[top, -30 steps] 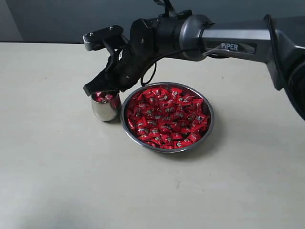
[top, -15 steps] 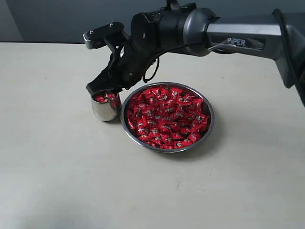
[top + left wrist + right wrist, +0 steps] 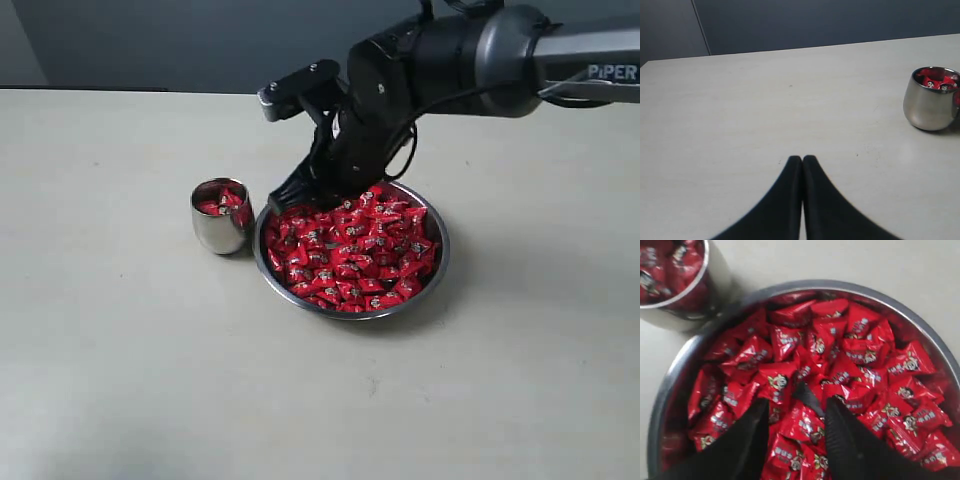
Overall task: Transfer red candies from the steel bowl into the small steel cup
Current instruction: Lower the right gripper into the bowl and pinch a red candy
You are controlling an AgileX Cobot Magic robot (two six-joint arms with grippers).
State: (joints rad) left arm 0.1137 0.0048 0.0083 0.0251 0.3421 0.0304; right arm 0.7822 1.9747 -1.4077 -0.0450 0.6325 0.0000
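The right hand (image 3: 797,407) hangs over the bowl (image 3: 352,316), fingers spread above the red candies (image 3: 350,250) and gripping none. The bowl sits mid-table (image 3: 120,350). The cup (image 3: 220,228), holding a few candies, stands just beside it toward the left edge. The left hand (image 3: 802,162) is pressed closed and empty.

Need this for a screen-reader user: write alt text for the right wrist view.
An open black tool hangs over red candies heaped in a wide steel bowl. A small steel cup, also holding red candies, stands beside the bowl on a pale table.
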